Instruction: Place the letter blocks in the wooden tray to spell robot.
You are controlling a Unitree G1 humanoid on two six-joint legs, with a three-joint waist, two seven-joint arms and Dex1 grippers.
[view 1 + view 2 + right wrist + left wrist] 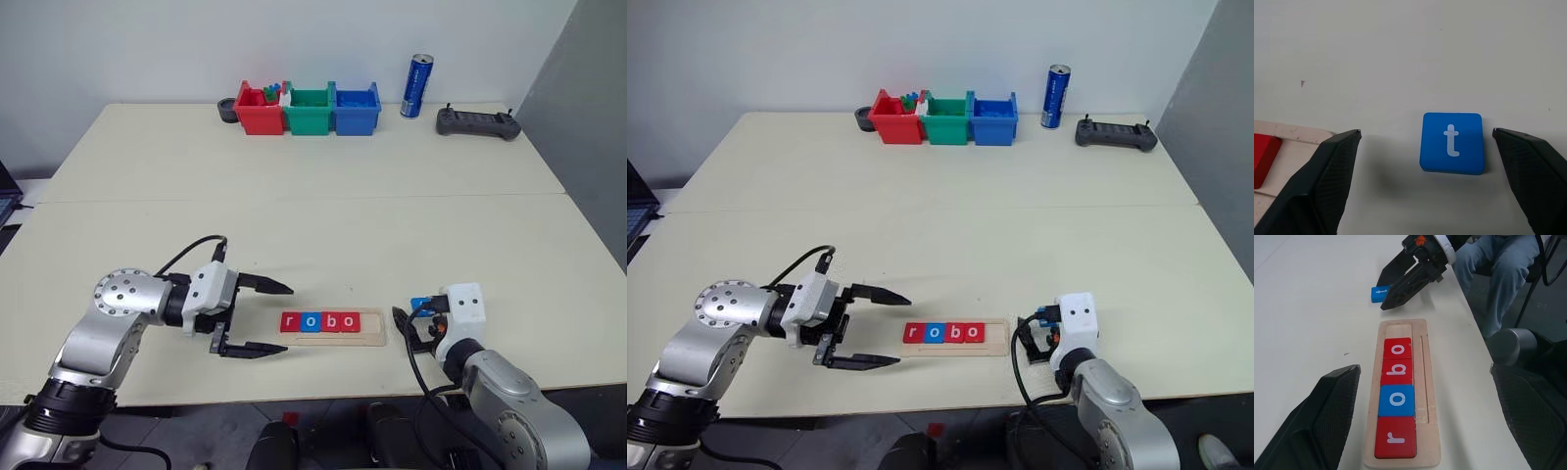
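A blue t block [1452, 142] is seen lying free between the spread right gripper [1425, 171] fingers; the tray [1400, 396] holds r, o, b, o. The left gripper [269, 318] is parted, empty.

A pale cream surface [323, 186] is filling the room's middle, a thin seam [294, 199] running across it from side to side. A plain off-white wall [196, 49] is rising behind its far edge, and a grey panel [588, 117] is standing along the right side. Soft, even light is falling over everything, casting only faint shadows. Dark floor [323, 431] is showing below the near edge.
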